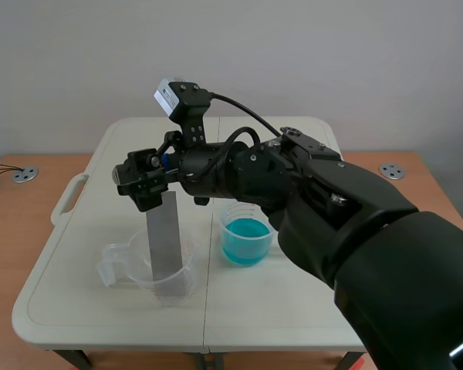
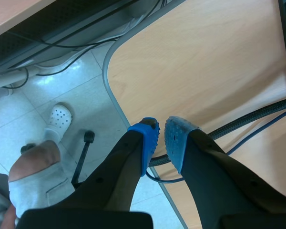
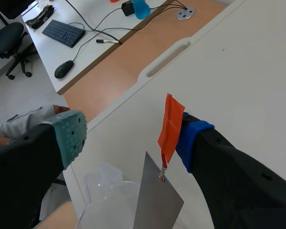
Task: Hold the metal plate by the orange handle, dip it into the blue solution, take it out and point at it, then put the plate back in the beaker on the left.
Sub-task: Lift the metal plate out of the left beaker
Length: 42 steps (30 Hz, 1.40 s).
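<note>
The metal plate stands upright in the clear beaker on the left, and its top reaches up to my right gripper. In the right wrist view the plate rises out of the beaker. Its orange handle leans against the blue-padded finger, while the green pad is far from it. So the right gripper is open. The beaker of blue solution sits just right of the plate. My left gripper is shut on nothing, off the table over a wooden desk edge.
The white folding table stands on a wooden desk. Beyond it are a keyboard and a mouse. A person's leg and white shoe are on the floor, with cables beside my left gripper.
</note>
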{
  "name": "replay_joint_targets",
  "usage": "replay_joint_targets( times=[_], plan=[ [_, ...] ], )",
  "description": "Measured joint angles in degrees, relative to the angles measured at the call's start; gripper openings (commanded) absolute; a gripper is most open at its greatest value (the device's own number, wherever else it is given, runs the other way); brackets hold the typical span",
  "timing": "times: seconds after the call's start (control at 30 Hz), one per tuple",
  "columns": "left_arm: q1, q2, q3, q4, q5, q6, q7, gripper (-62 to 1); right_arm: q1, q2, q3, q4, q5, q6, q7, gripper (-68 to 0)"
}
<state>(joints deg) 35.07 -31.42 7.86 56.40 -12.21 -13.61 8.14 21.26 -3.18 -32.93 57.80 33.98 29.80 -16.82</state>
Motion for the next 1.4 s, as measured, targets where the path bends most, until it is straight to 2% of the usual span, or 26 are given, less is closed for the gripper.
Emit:
replay_joint_targets(
  times=[0.1, 0.23, 0.33, 0.57, 0.7, 0.9, 1.07, 1.2, 1.4],
  plan=[
    [0.0, 0.0, 0.0, 0.0, 0.0, 0.0, 0.0, -51.7, 0.0, 0.0, 0.0, 0.0, 0.0, 0.24, 0.48, -41.1],
    [0.0, 0.0, 0.0, 0.0, 0.0, 0.0, 0.0, -51.7, 0.0, 0.0, 0.0, 0.02, -0.02, 4.02, 1.33, -48.4],
    [0.0, 0.0, 0.0, 0.0, 0.0, 0.0, 0.0, -51.7, 0.0, 0.0, 0.0, 0.02, -0.02, 5.4, 1.31, -53.0],
    [0.0, 0.0, 0.0, 0.0, 0.0, 0.0, 0.0, -51.7, 0.0, 0.02, -2.25, 0.02, -0.02, 5.6, 1.31, -66.3],
    [0.0, 0.0, 0.0, 0.0, 0.0, 0.0, 0.0, -51.7, 0.0, 0.0, -3.76, 0.07, 0.13, 5.99, 1.55, -66.2],
    [0.0, 0.0, 0.0, 0.0, 0.0, 0.0, -0.04, -51.7, -0.35, 0.52, -4.52, 0.11, -0.07, 12.68, 4.24, -66.2],
    [-0.02, 0.0, 0.0, 0.0, 0.0, 0.0, -0.22, -51.7, -1.81, 2.95, -4.66, 1.79, -0.07, 12.44, 7.28, -66.2],
    [0.0, 0.0, 0.0, 0.0, 0.0, 0.0, -0.2, -51.7, -2.93, 6.16, -4.66, 5.55, -0.04, 12.13, 10.54, -66.2],
    [0.0, 0.0, 0.0, 0.0, 0.0, 0.02, -0.2, -51.7, -3.21, 9.62, -4.66, 11.5, -0.07, 12.04, 11.87, -66.2]
  ],
)
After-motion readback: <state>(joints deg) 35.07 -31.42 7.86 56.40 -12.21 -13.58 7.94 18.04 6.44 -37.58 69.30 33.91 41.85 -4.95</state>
